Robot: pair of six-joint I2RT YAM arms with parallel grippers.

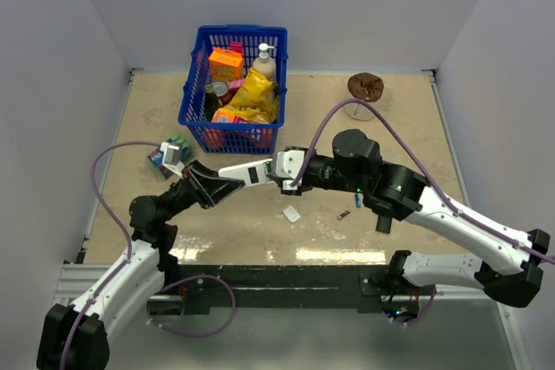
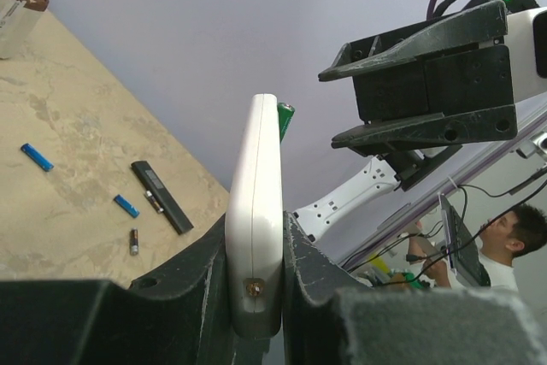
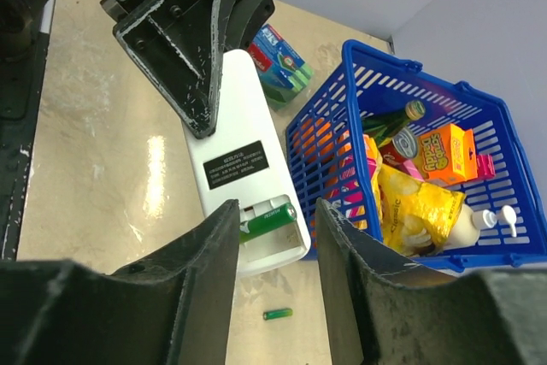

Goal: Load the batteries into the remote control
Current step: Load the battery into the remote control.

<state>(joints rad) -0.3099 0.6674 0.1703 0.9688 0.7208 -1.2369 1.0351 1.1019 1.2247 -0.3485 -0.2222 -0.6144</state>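
Pinching the white remote (image 2: 256, 211) edge-on above the table (image 3: 102, 168), the left gripper (image 2: 256, 250) is clenched on its lower end. A green battery (image 3: 267, 220) lies in the open bay, seemingly not fully seated, between the released jaws of the right gripper (image 3: 275, 207). Pushing off-centre could pop it out, or twist the remote loose.

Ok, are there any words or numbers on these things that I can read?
No text here can be read for sure.
Black label on the remote: white print, too small to read.
Orange box in the basket: blue letters, too blurred to read.
Blue and green packs: print is blurred.
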